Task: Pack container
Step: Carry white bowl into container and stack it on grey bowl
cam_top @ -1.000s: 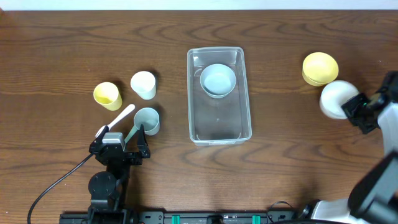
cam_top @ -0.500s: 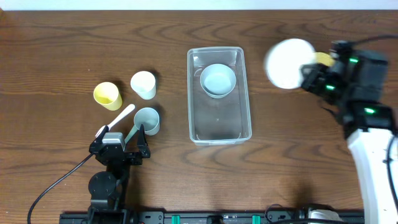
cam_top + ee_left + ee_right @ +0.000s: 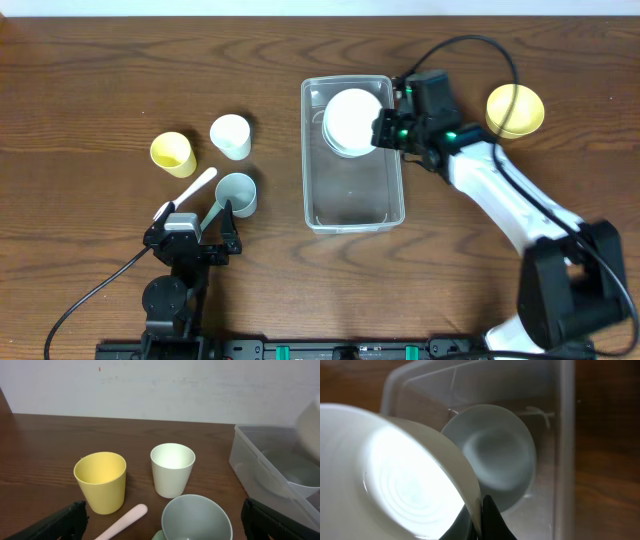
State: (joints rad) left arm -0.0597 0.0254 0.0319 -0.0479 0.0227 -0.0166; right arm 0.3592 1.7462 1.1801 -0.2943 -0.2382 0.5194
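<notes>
At the left of the tabletop [image 3: 90, 70], the left tool [image 3: 194, 218] stands wide apart near a yellow cup [image 3: 171, 153], white cup [image 3: 230, 136], grey-green cup [image 3: 237, 193] and pink spoon [image 3: 192, 186]. Centre, the clear container [image 3: 352, 200] sits flat. The right tool [image 3: 385, 130] is clamped on a white bowl [image 3: 353, 118] over its far end; only the right wrist view plainly shows the pale blue bowl [image 3: 495, 460] beneath. Rightmost sits a yellow bowl [image 3: 515, 108].

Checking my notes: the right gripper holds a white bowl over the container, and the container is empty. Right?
No: the container holds a pale blue bowl, as the right wrist view shows. The right gripper does hold the white bowl over it.
</notes>
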